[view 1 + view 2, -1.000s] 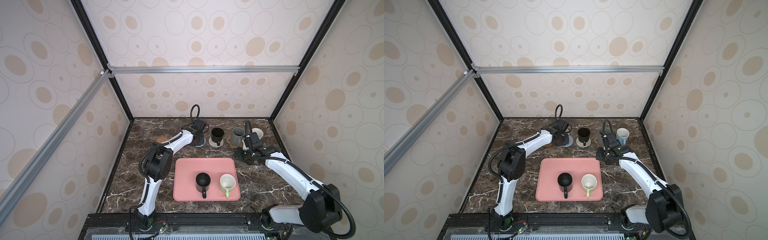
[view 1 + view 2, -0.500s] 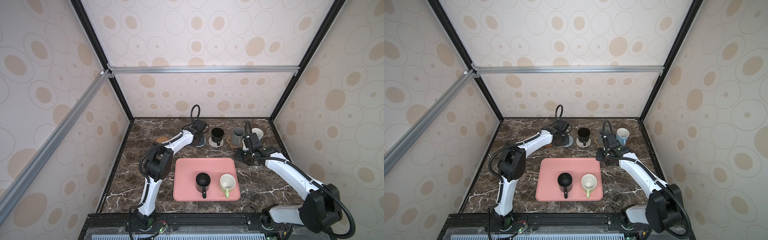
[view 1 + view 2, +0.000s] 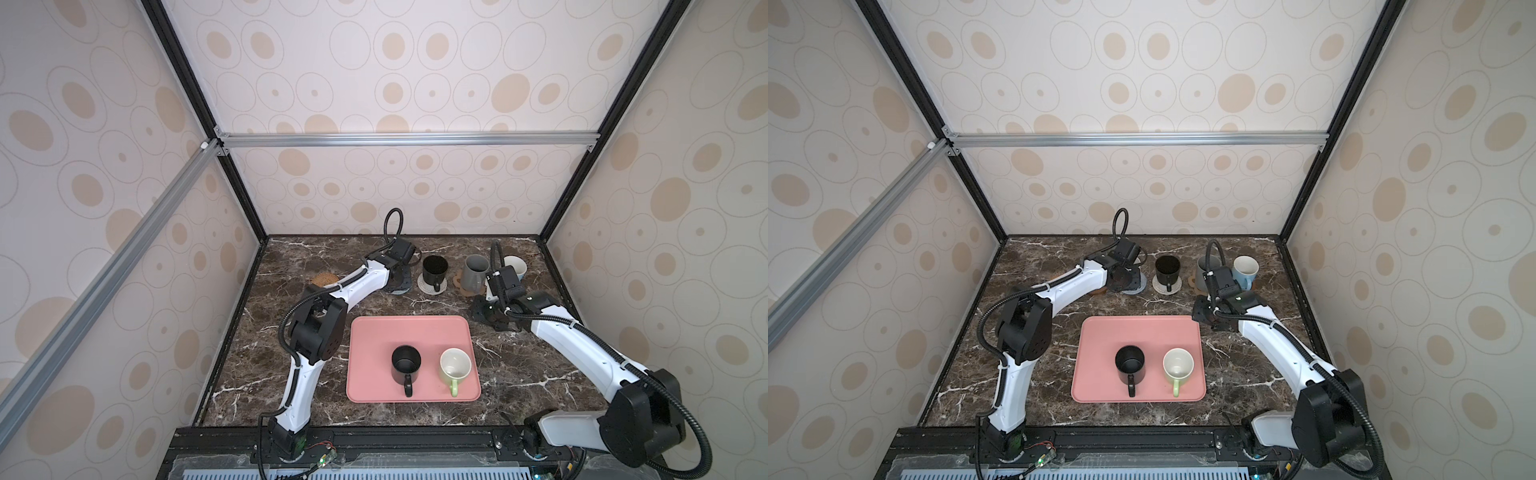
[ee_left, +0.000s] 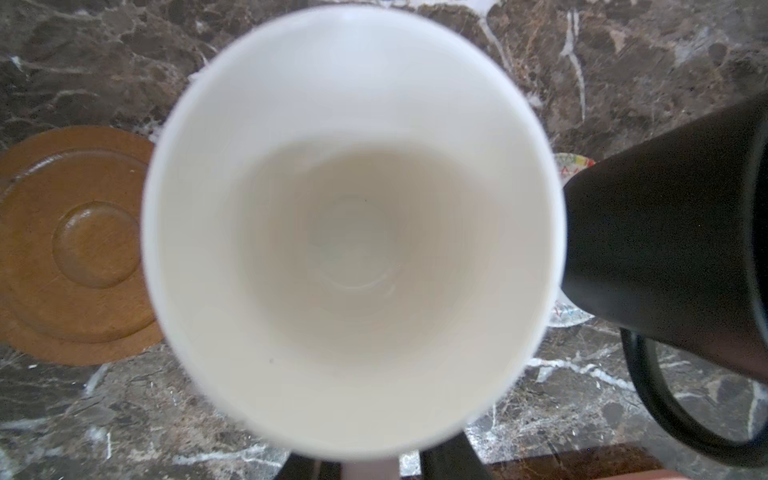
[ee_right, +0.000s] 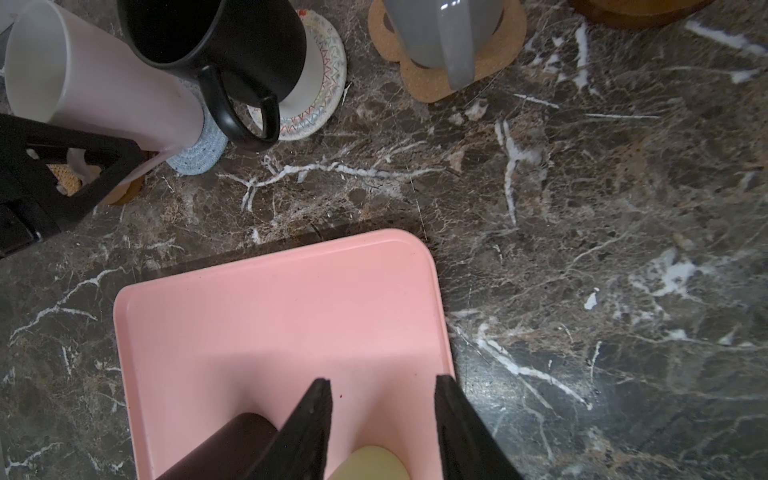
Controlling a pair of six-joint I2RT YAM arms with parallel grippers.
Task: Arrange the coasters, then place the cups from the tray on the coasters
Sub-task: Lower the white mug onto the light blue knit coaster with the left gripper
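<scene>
1. The left claw sits just beyond the far edge of the flat pink rectangular tray. Its fingers stand on either side of the handle of a pale pink mug with a white inside. The left wrist view blurs there, so I cannot tell whether it is clenched on the handle or released.
2. The pale pink mug stands upright, its base on the blue-grey knitted round coaster.
3. The right claw hovers over the tray's far right corner, released, with nothing between its parted fingers.
4. On the tray's near half stand a black handled mug and, to its right, a light green mug. They are apart, with their handles toward the near edge.
5. Beyond the tray's far edge, right of the pink mug, a second black mug stands on the cream-grey knitted round. Next comes a grey mug on the tan paw-shaped coaster.
6. Past the tray's far right corner, a light blue mug stands on a smooth brown disc.
7. Left of the pink mug, a second smooth brown disc lies bare on the dark marble worktop. The woven tan rattan disc lies beyond the tray's far left corner.
</scene>
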